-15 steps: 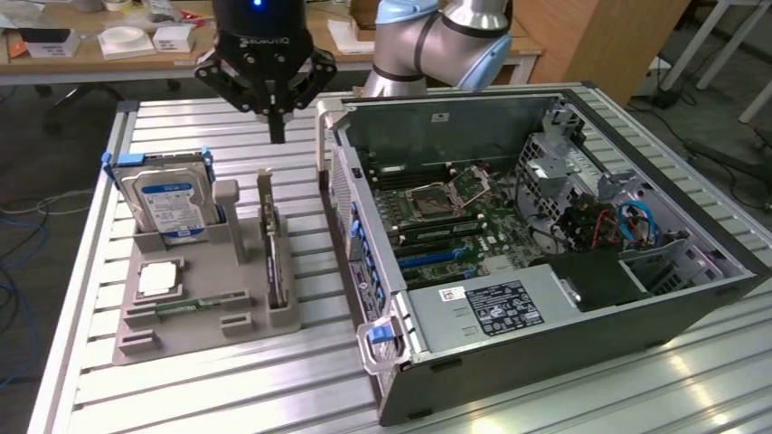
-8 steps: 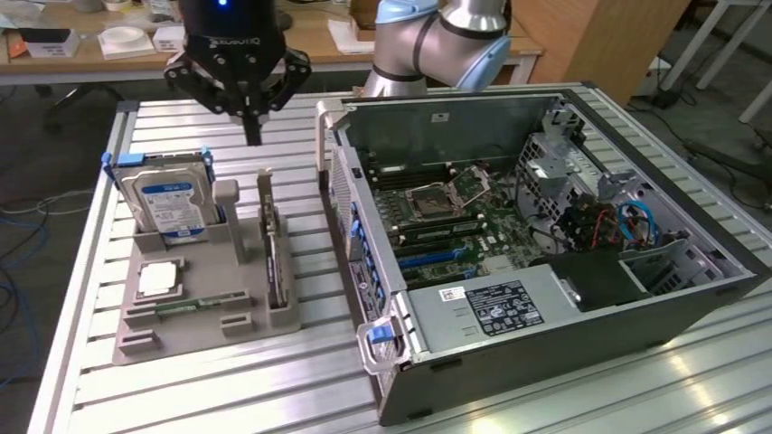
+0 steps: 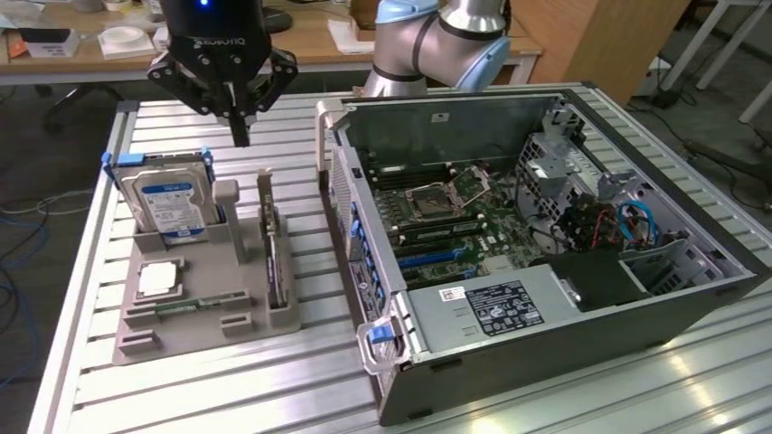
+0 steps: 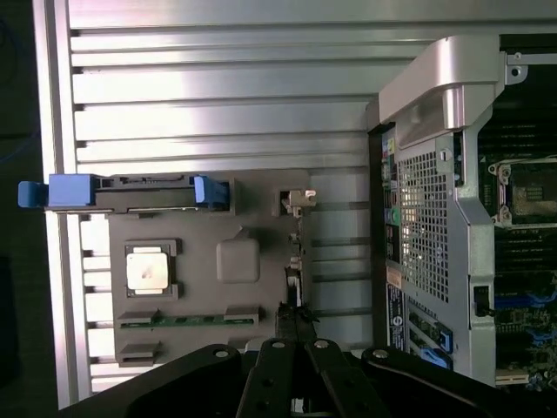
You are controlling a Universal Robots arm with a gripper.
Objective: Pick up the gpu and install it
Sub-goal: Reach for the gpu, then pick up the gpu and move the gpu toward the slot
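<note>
The gpu [image 3: 275, 246] stands edge-on in a slot of the grey holder tray [image 3: 223, 271], at the side nearest the computer case [image 3: 543, 235]. Seen from the wrist, the gpu [image 4: 294, 261] is a thin dark strip with its silver bracket at one end. My gripper [image 3: 239, 134] hangs well above the table, over the far end of the tray and a little to the exterior view's left of the card. Its fingers meet at the tips and hold nothing. In the wrist view my gripper [image 4: 294, 348] lines up roughly with the card's length.
The tray [image 4: 200, 226] also holds an upright hard drive [image 3: 175, 203] with a blue label, a processor chip [image 3: 159, 278] and a memory stick [image 3: 181, 307]. The open case shows its motherboard with blue slots [image 3: 435, 258]. The slatted metal table [image 3: 217, 389] has bare room in front.
</note>
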